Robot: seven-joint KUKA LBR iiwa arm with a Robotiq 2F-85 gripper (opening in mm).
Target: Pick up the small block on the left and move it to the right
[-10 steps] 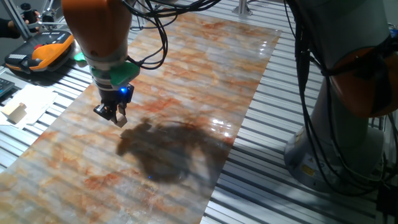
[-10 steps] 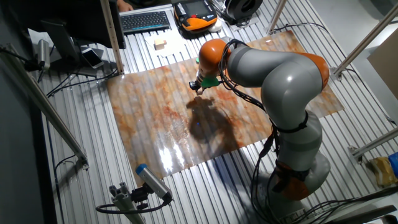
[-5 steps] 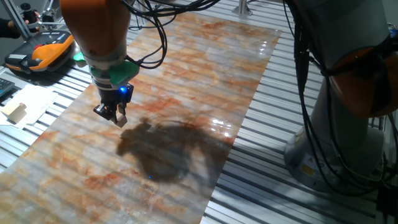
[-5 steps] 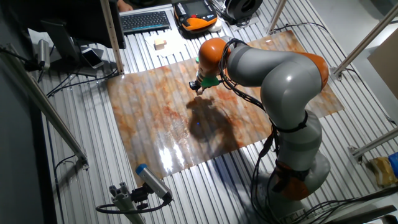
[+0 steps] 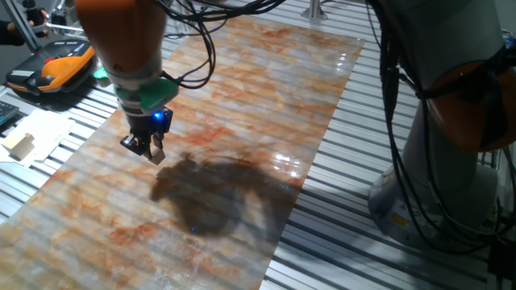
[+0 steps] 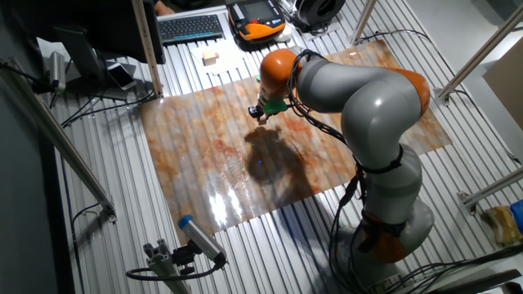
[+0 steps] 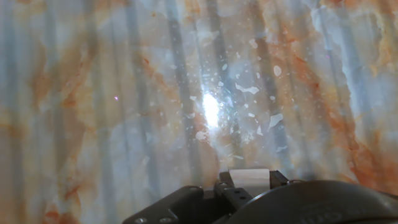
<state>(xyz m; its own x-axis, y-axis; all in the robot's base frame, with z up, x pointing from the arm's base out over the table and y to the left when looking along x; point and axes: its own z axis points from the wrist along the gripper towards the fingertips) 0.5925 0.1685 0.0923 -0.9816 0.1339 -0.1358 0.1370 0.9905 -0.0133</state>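
Note:
My gripper (image 5: 147,151) hangs a little above the marbled sheet (image 5: 242,97), over its left part. It is shut on the small block (image 5: 158,153), a tiny light-tan cube held between the fingertips. In the hand view the block (image 7: 249,178) shows as a pale patch between the dark fingers at the bottom edge, with the sheet below it. In the other fixed view the gripper (image 6: 260,115) is over the sheet's far middle; the block is just a tiny pale bit at the fingertips there.
A larger pale wooden block (image 5: 20,145) lies on white paper off the sheet's left edge; it also shows in the other fixed view (image 6: 211,58). An orange-black pendant (image 5: 56,68) and a keyboard (image 6: 190,28) lie beyond. The arm's base (image 5: 451,161) stands to the right.
The hand has stayed in place; the gripper stays shut on the small block at about the same height.

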